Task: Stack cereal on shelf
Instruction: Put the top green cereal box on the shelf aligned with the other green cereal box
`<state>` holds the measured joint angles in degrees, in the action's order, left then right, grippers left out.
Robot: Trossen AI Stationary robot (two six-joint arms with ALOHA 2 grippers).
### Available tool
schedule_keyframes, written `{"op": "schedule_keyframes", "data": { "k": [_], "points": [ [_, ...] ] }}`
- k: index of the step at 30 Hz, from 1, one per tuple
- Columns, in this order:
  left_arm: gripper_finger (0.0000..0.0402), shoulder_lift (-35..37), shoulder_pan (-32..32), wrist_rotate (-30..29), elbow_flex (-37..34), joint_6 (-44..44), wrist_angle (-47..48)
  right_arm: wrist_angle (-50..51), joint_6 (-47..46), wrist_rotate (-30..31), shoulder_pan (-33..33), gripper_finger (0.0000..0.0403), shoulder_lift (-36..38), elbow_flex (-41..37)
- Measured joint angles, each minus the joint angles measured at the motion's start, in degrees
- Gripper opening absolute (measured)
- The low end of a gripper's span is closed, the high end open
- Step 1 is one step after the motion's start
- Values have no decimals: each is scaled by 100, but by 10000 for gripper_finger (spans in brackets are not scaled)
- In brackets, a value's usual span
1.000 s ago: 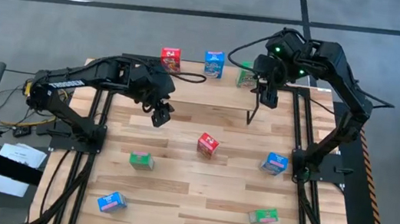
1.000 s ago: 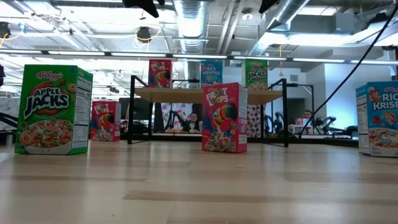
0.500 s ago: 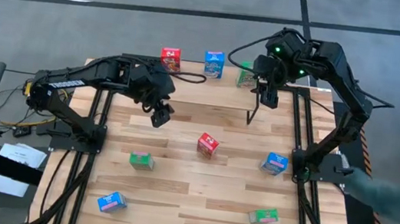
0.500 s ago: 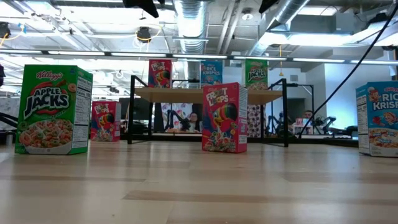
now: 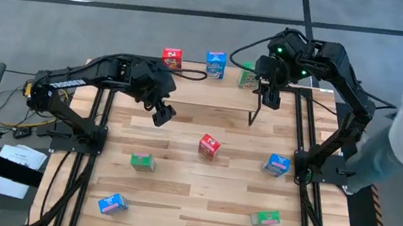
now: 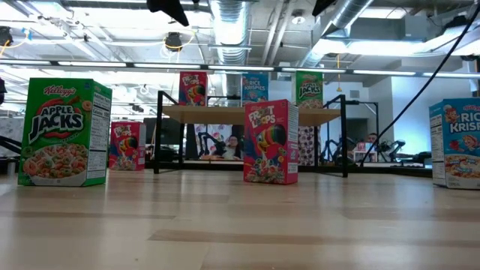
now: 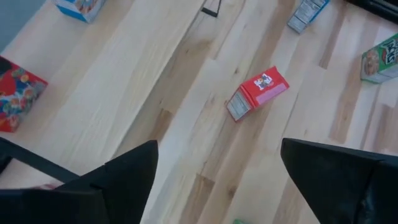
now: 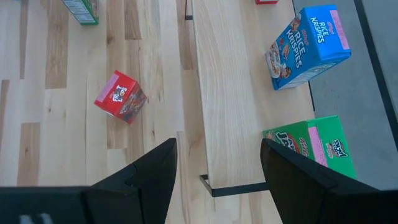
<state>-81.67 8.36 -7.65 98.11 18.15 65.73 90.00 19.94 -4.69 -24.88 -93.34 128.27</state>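
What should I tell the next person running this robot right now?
Left gripper: open, empty, beside the shelf.
Right gripper: open, empty, over the low light-wood shelf.
Done: red cardboard cereal box, blue box and green box stand on the shelf.
Left: more boxes wait on the wooden table; the loose red box looks closest.

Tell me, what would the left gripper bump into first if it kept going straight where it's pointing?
Probably the bare table. The open left gripper aims down at empty wood; the red box lies a bit beyond.
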Motion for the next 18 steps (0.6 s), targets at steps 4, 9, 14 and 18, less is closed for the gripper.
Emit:
{"op": "schedule_keyframes", "data": {
  "k": [4,9,14,18],
  "points": [
    [330,7,-5,145,90,29,159,0,-4,0,0,256,0,0],
    [329,16,-121,141,371,354,431,0,-13,0,9,256,0,0],
    [329,39,-489,137,465,601,579,0,-233,0,9,256,0,0],
    [329,37,-808,132,466,780,724,0,-611,0,46,256,0,0]
  ]
}}
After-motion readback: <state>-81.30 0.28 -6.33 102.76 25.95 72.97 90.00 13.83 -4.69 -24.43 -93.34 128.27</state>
